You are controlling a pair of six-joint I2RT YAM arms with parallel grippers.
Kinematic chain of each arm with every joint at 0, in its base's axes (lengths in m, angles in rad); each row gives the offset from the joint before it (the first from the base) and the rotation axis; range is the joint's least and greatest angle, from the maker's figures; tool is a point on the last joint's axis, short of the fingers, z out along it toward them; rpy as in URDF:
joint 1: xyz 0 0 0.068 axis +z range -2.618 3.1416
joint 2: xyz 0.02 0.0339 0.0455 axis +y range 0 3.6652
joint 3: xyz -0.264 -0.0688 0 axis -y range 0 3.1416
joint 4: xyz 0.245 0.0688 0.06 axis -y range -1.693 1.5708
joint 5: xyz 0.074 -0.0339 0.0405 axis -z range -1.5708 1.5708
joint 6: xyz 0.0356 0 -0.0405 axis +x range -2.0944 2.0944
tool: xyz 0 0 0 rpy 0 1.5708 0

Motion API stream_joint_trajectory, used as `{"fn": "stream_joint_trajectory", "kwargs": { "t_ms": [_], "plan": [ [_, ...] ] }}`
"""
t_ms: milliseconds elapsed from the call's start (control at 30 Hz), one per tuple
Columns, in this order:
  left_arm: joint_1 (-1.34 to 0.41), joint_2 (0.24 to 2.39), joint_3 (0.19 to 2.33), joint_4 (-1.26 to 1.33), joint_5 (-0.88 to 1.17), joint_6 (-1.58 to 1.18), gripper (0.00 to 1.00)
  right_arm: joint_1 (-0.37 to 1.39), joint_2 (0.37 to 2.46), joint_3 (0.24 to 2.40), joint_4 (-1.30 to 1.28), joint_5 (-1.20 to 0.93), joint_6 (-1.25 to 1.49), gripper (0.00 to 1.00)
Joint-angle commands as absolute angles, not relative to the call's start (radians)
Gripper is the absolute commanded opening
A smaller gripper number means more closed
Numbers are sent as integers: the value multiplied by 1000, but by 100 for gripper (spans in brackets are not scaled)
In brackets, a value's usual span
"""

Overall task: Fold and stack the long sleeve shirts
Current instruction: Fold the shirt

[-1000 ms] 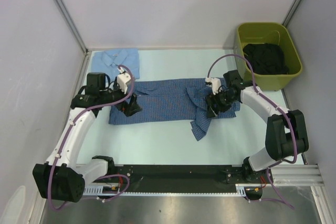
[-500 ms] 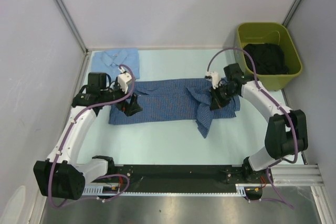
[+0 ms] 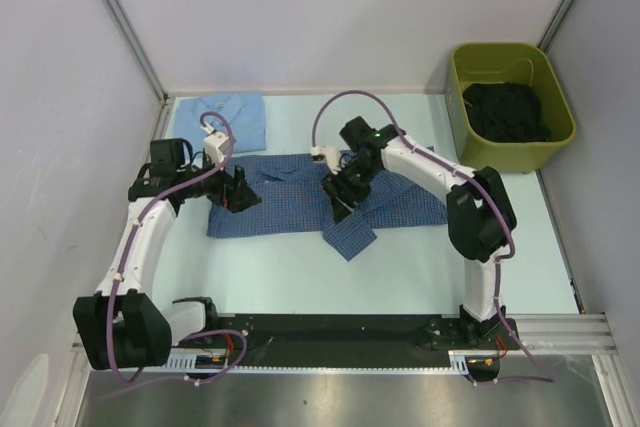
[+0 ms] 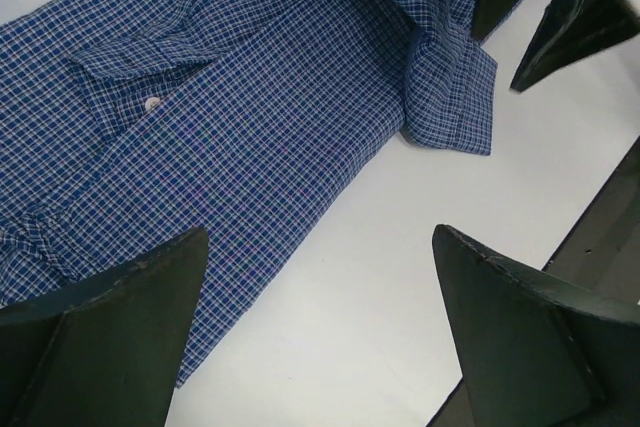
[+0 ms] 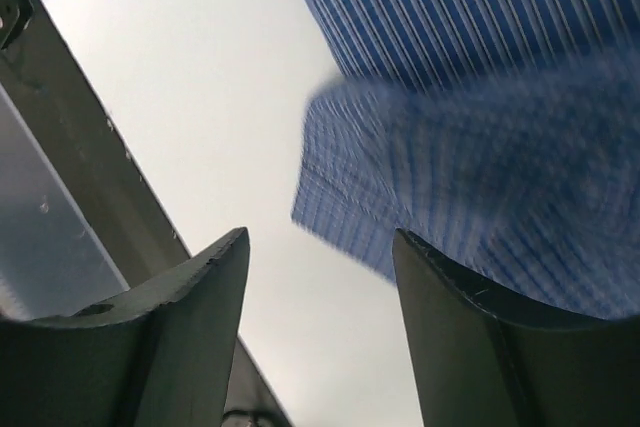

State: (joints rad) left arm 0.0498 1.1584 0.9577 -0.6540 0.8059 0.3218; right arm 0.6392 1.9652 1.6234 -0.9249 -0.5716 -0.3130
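The checked blue shirt lies spread across the middle of the pale surface. One sleeve is folded over its body, and the cuff hangs past the near hem. The left end effector hovers over the shirt's left part, fingers wide apart with nothing between them, and its arm hides the cloth's left edge. The right end effector sits above the folded sleeve with its fingers apart, gripping nothing. In its own camera the shirt is blurred, so the weave is hard to read. The pale blue shirt lies folded in the far left corner. A green bin at far right holds dark clothes, their shape unclear.
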Motion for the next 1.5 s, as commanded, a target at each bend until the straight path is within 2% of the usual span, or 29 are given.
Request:
{"fn": "stream_joint_trajectory", "kwargs": {
  "t_ms": [0,267,600,867,933,967,1000,1067,1100,1267,1467],
  "plan": [
    [72,1137,927,-582,916,298,99,489,1809,1554,-1020,-635,-365,64],
    [67,1172,923,-597,920,365,100,453,1675,1179,-807,-571,-313,63],
    [67,1170,954,-611,908,371,99,459,1763,1034,-559,-508,-218,62],
    [67,1164,954,-584,881,333,99,509,1828,1038,-430,-497,-137,62],
    [66,1160,956,-586,879,328,99,529,1836,1043,-417,-503,-123,56],
    [67,1157,956,-586,877,330,100,532,1832,1045,-416,-511,-118,49],
    [67,1149,957,-589,874,334,100,532,1824,1048,-420,-526,-118,32],
    [69,1141,957,-597,859,339,99,531,1783,1064,-455,-567,-120,14],
    [66,1134,957,-600,847,347,99,525,1767,1074,-472,-587,-121,0],
    [-33,1068,945,-569,709,359,99,497,1723,1225,-532,-806,-51,0],
    [-121,997,879,-440,620,192,99,551,1841,1458,-506,-905,78,0]
  ]
}}
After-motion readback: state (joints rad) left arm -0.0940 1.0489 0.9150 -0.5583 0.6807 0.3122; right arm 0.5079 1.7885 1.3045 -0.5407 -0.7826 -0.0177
